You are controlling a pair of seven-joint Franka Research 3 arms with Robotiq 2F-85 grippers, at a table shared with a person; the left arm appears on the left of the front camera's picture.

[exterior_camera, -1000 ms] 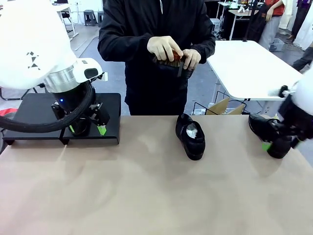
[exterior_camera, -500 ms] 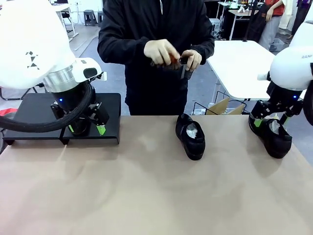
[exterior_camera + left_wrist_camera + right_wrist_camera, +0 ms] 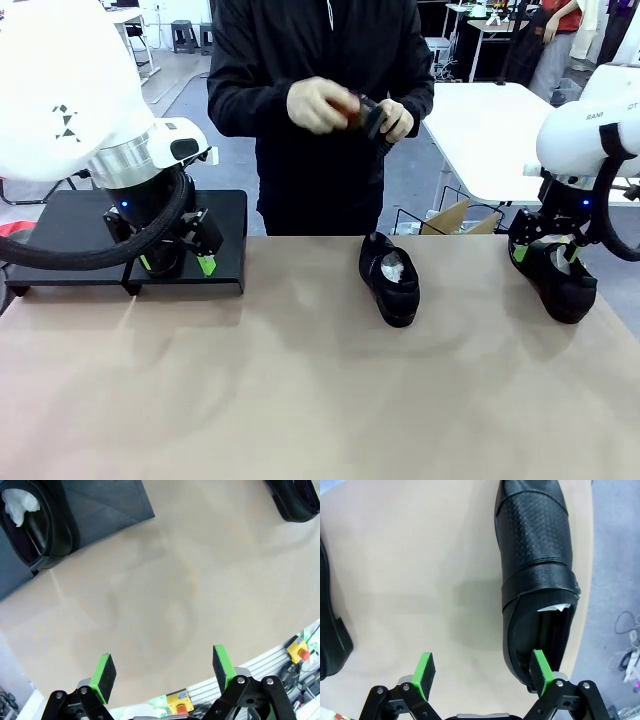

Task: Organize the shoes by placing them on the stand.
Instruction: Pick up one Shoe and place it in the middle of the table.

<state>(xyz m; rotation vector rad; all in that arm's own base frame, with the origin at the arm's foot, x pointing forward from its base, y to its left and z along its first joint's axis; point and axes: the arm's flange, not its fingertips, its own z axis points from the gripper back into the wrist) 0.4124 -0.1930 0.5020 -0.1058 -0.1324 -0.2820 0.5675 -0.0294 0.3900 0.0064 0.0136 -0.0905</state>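
Front view: the left pincer hangs wide and empty over the stand at the far left of the bench. The right pincer, also wide, sits at the heel end of the right-hand shoe and grips nothing. The middle shoe lies on the bench in front of the person, whose hands work on a dark item too blurred to name.

Left wrist view: one placed shoe rests on the stand with its paper stuffing showing. The left pincer's spread fingers frame bare bench beside it.

Right wrist view: the right-hand shoe lies off-centre, its heel opening under one green pad rather than between the two. The step in hand looks like picking this shoe up. To do it well, the right pincer should shift sideways until the heel collar sits between the fingers. It should then descend squarely and close on the firm collar wall, not the glossy toe, which would likely slip. After that it can lift the shoe level toward the stand.
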